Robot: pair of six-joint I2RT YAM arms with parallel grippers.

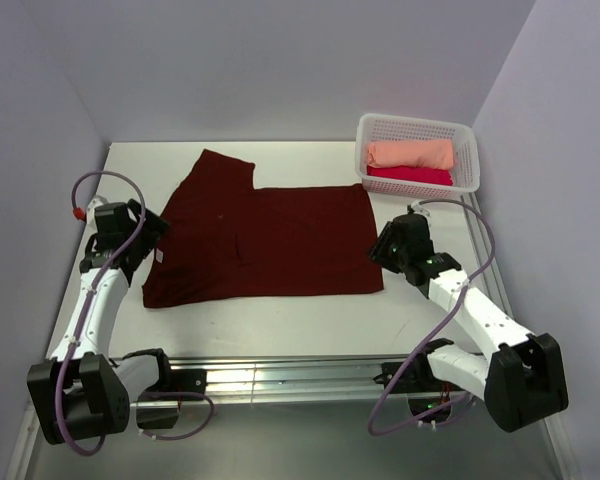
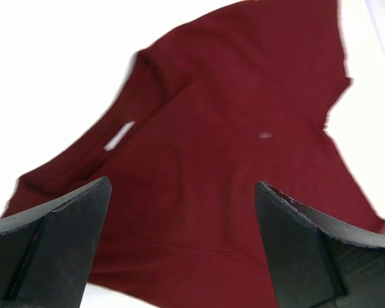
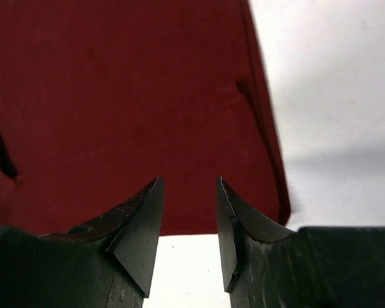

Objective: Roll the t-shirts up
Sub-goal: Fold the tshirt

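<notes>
Maroon t-shirt lies flat, one edge hidden by spread left tool; right tool half-open.

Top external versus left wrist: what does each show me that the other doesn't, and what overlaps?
Only top external: the white basket holding the peach t-shirt and the crimson-pink t-shirt, plus the right gripper. Only left wrist: the left gripper close up, fingers spread wide with nothing between them. Both: the maroon t-shirt spread flat, its pale neck label showing.
</notes>
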